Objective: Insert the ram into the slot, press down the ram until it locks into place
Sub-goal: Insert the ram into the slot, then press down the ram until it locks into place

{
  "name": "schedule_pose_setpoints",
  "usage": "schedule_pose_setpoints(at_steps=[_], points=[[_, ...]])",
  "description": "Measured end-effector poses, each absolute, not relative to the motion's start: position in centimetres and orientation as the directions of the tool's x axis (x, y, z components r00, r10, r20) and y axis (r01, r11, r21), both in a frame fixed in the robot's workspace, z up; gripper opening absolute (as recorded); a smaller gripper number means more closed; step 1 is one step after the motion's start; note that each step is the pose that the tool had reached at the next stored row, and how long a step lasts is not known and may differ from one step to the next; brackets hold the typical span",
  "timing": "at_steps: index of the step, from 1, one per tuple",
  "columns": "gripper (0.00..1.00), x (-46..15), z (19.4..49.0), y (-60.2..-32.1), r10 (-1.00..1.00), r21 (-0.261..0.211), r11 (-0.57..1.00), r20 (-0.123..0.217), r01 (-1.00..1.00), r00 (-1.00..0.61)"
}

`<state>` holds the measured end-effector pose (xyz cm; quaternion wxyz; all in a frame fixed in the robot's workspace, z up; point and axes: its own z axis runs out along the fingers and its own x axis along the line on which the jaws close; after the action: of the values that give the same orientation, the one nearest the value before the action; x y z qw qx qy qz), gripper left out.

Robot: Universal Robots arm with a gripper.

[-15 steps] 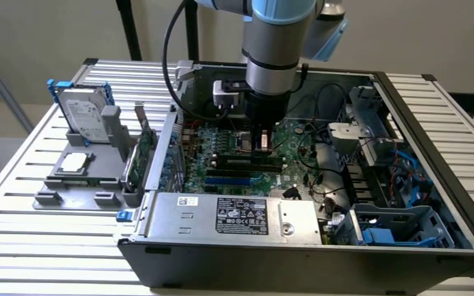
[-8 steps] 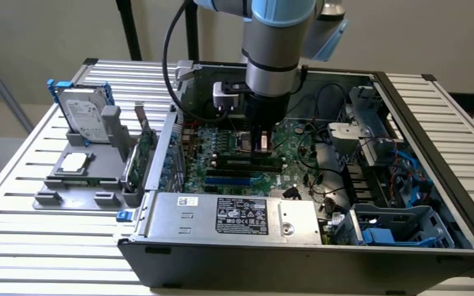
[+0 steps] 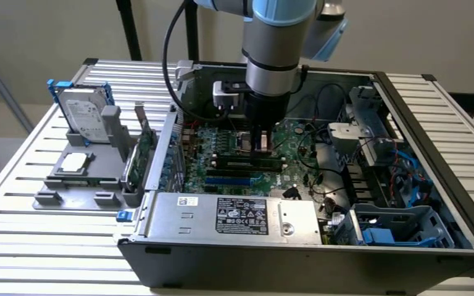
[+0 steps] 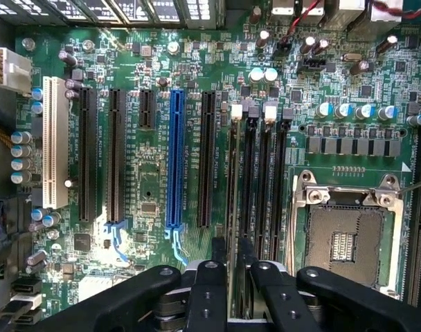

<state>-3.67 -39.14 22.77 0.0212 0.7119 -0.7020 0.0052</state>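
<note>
Misalignment is the risk: the ram (image 4: 233, 180) is held upright in the gripper (image 4: 231, 243), whose fingers (image 4: 215, 277) are closed on its edge, and is set in the slot (image 4: 229, 159) farthest from the processor socket (image 4: 345, 242). If pressed off-square, one end could be left unlatched.

upright hard drive (image 3: 87, 114) on a grey stand (image 3: 72, 185), just beside the open computer case (image 3: 303, 268)
</note>
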Motion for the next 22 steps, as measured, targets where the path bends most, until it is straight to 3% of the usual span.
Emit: schedule_pose_setpoints(at_steps=[6, 8, 10, 22], points=[[0.21, -3.7, 24.3, -39.1, -0.999, 0.032, -0.013, 0.037, -0.999, 0.015], [0.13, -3.7, 24.6, -39.1, -0.999, 0.032, -0.014, 0.037, -0.999, 0.015], [0.11, -3.7, 24.6, -39.1, -0.999, 0.032, -0.014, 0.036, -0.999, 0.015], [0.11, -3.7, 24.6, -39.1, -0.999, 0.033, -0.014, 0.037, -0.999, 0.015]])
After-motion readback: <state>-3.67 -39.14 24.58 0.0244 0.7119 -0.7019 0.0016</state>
